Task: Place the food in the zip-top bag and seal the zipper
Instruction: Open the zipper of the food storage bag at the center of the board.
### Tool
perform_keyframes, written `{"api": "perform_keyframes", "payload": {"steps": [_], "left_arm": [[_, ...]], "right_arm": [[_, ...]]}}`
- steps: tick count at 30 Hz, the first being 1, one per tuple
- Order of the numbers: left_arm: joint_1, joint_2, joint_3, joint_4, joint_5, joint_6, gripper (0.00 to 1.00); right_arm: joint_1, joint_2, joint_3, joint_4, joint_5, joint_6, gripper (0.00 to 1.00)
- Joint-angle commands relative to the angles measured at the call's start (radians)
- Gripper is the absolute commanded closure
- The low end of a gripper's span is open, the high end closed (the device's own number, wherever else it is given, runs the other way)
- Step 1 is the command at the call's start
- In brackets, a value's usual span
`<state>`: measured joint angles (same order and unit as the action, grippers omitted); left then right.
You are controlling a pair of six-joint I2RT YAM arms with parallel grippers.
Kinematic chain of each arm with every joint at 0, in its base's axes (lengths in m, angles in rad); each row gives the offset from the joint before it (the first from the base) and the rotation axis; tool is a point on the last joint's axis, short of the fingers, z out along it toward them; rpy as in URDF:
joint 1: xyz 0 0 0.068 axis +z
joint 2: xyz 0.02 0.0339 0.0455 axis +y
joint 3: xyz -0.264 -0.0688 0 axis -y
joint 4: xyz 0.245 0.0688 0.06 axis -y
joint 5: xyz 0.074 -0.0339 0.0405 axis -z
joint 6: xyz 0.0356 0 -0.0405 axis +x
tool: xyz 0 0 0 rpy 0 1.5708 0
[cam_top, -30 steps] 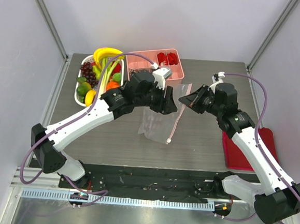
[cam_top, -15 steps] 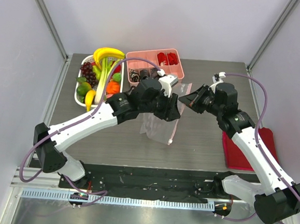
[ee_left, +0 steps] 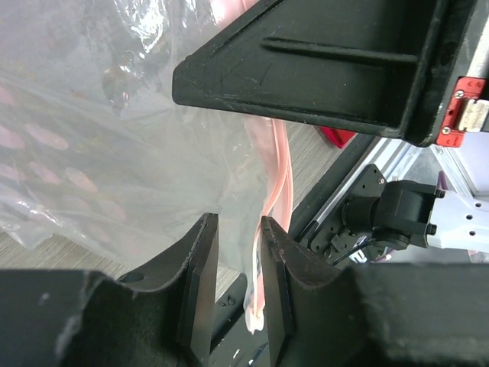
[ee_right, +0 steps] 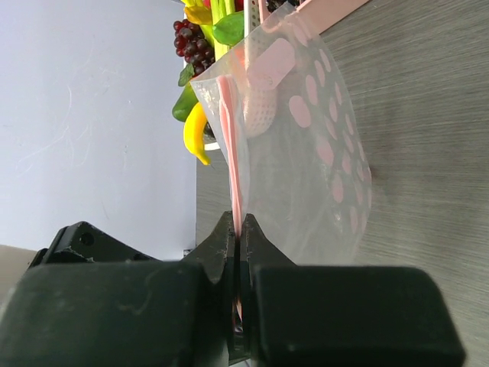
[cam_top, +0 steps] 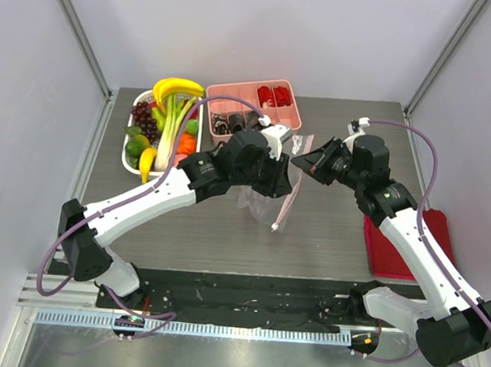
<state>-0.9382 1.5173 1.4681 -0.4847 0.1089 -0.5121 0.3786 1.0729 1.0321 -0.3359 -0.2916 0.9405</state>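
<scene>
We find no brand or lettering to read; the only marking is a scatter of pink ovals printed on the clear bag point(ee_right: 321, 145).

The right gripper point(ee_right: 238, 223) has its fingers pressed together on the zipper point(ee_right: 229, 130), pinching the pink strip partway along. From above, the bag hangs off that grip over the middle of the table point(cam_top: 335, 233), its strip slanting down to the pale slider point(cam_top: 275, 229) at the low end.

The left gripper point(ee_left: 235, 229) sits just beside it, on the bag's left. Its fingers point(ee_left: 199, 283) stand a narrow gap apart, and the strip runs down along the inner face of one finger. They do not press on it.

The food is in a white dish point(cam_top: 129, 162) at the far left corner, well apart from the bag: leek point(cam_top: 172, 127), grapes point(cam_top: 143, 116), an orange fruit point(cam_top: 183, 141) and a banana point(cam_top: 176, 86). Next to it stands the pink tray point(cam_top: 295, 118).
</scene>
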Motion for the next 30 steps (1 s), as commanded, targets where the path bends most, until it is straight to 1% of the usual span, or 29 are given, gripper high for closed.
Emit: {"api": "perform_keyframes", "payload": {"steps": [1, 3, 9, 16, 20, 22, 23, 25, 27, 30], "left_arm": [[-0.008, 0.012, 0.035, 0.029, -0.017, -0.002, 0.67], [-0.02, 0.023, 0.046, 0.028, -0.034, 0.007, 0.67], [-0.039, 0.047, 0.067, -0.014, -0.149, 0.017, 0.69], [-0.05, 0.04, 0.067, -0.002, -0.121, 0.009, 0.68], [-0.042, -0.005, 0.032, -0.008, -0.13, 0.026, 0.66], [-0.028, -0.055, -0.006, 0.008, -0.115, 0.024, 0.62], [-0.016, -0.069, -0.017, 0.012, -0.083, 0.023, 0.61], [-0.016, -0.092, -0.031, 0.005, -0.072, 0.04, 0.55], [-0.017, -0.117, -0.035, 0.006, -0.026, 0.052, 0.49], [-0.034, -0.124, -0.032, -0.005, -0.015, 0.05, 0.46]], "right_arm": [[0.006, -0.027, -0.001, 0.049, 0.015, 0.046, 0.99], [0.008, -0.019, 0.0, 0.052, 0.014, 0.078, 0.99], [0.008, 0.002, 0.016, 0.034, 0.022, 0.141, 0.99], [0.008, 0.01, 0.002, 0.014, 0.043, 0.179, 0.99], [0.006, -0.004, -0.006, 0.008, 0.055, 0.147, 0.99], [0.006, -0.013, -0.009, 0.0, 0.063, 0.142, 0.99], [0.006, -0.019, -0.013, 0.0, 0.063, 0.135, 0.99], [0.008, -0.024, -0.018, 0.0, 0.066, 0.132, 0.99], [0.008, -0.024, -0.018, 0.0, 0.071, 0.13, 0.99], [0.008, -0.021, -0.018, 0.0, 0.071, 0.129, 0.99]]}}
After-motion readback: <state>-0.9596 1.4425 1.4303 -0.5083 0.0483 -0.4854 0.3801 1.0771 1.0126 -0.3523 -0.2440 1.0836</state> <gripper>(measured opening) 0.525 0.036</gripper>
